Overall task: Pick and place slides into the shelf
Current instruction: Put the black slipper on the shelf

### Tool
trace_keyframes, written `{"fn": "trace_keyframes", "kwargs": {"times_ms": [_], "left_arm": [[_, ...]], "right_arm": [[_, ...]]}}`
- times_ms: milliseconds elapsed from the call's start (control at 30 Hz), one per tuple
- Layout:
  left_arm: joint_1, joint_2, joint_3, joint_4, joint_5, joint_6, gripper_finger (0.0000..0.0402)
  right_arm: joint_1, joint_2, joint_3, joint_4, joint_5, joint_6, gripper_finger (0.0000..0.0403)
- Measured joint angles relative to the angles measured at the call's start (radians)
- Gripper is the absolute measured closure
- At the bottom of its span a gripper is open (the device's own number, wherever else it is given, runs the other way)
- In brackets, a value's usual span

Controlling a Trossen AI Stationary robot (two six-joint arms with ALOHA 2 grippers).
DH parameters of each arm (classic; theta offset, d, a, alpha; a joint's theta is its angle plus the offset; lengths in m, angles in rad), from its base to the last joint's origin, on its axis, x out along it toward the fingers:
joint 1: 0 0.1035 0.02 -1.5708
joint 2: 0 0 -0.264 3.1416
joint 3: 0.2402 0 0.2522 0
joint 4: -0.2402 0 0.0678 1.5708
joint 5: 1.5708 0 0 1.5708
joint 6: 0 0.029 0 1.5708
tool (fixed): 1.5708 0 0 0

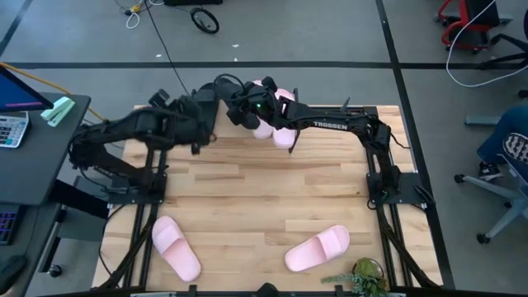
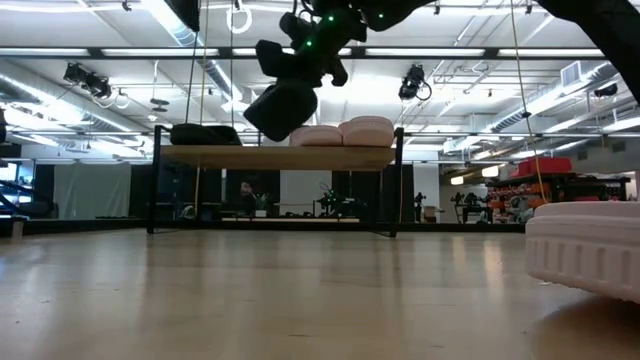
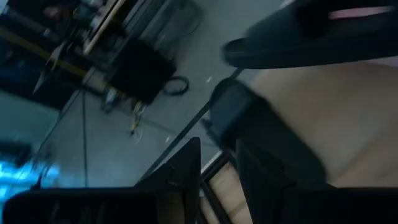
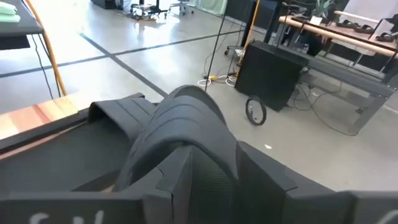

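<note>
The shelf (image 2: 250,157) stands at the table's far edge, largely under both arms in the high view. One black slide (image 2: 205,133) and two pale pink slides (image 2: 318,135) (image 2: 368,130) lie on its top board. A second black slide (image 4: 186,118) sits strap up right before my right gripper (image 4: 214,158), over the top board. That gripper's fingers hold the slide by its strap. I cannot tell if this slide rests on the board. My left gripper (image 3: 217,162) is open with nothing in it, above the shelf's left (image 1: 206,114) end. Two more pink slides (image 1: 175,247) (image 1: 318,247) lie near the front edge. My right gripper holds the black slide's strap (image 4: 211,180) nearly level, from the table's right.
A small green plant (image 1: 363,276) sits at the table's front edge, right of the near pink slides. The wide middle of the tabletop (image 1: 264,190) is bare wood. A dark side desk (image 1: 25,148) with a calculator stands off the table's left.
</note>
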Motion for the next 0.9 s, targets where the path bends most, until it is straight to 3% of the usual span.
{"fn": "trace_keyframes", "kwargs": {"times_ms": [133,367,567,667,733,900], "left_arm": [[0.111,0.001,0.0,0.018,0.001,0.034,0.0292],[0.258,0.008,-0.001,0.256,0.018,0.324,0.0292],[0.388,0.009,-0.003,0.364,0.316,0.474,0.0305],[0.463,0.009,-0.028,0.42,0.407,0.549,0.0317],[0.515,0.008,-0.066,0.476,0.452,0.591,0.0326],[0.642,0.009,-0.195,0.609,0.715,0.658,0.0364]], "right_arm": [[-0.003,0.008,-0.003,-0.011,-0.02,0.034,0.0274],[-0.01,0.008,-0.024,0.002,-0.024,0.131,0.0274],[-0.009,0.009,-0.024,-0.002,-0.024,0.122,0.0277],[-0.008,0.009,-0.024,-0.009,-0.025,0.112,0.0284],[-0.001,0.009,-0.024,-0.026,-0.024,0.084,0.029],[0.028,0.009,-0.024,-0.108,-0.026,0.044,0.0322]]}}
